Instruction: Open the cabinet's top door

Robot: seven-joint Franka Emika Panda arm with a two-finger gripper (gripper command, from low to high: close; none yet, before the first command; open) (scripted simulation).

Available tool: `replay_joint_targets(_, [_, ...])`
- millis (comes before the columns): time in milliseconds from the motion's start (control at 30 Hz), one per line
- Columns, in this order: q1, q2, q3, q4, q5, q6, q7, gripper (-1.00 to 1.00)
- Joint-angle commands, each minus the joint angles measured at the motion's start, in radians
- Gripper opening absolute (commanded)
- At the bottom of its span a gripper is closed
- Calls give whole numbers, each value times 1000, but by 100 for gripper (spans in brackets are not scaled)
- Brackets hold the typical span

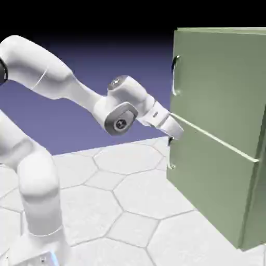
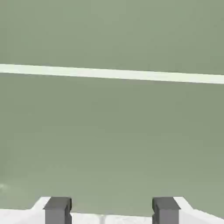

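While the large boxy sage-green cabinet (image 1: 218,130) stood closed, its upper flat panel, the top door (image 1: 223,78), kept a small curved metal handle (image 1: 175,77) at its left edge. Below that handle, the white arm's two-finger gripper (image 1: 171,136) reached out level toward the pale seam (image 2: 112,74), spread wide and empty, probably lining up before rising to the handle.

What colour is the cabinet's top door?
Sage green, like the rest of the cabinet; the top door shows best in the exterior view.

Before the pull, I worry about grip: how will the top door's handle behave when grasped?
The handle looks like a thin curved metal loop, so probably stiff but slick. The top door is a broad flat panel, likely swinging rigidly rather than flexing. The gripper is open, below the handle.
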Motion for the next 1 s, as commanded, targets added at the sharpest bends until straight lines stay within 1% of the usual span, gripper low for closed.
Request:
replay_joint_targets(0, [-22,-14,24,12,44,-2,41,0])
replay_joint_targets(967, [-653,-433,733,367,1305,-53,1230,0])
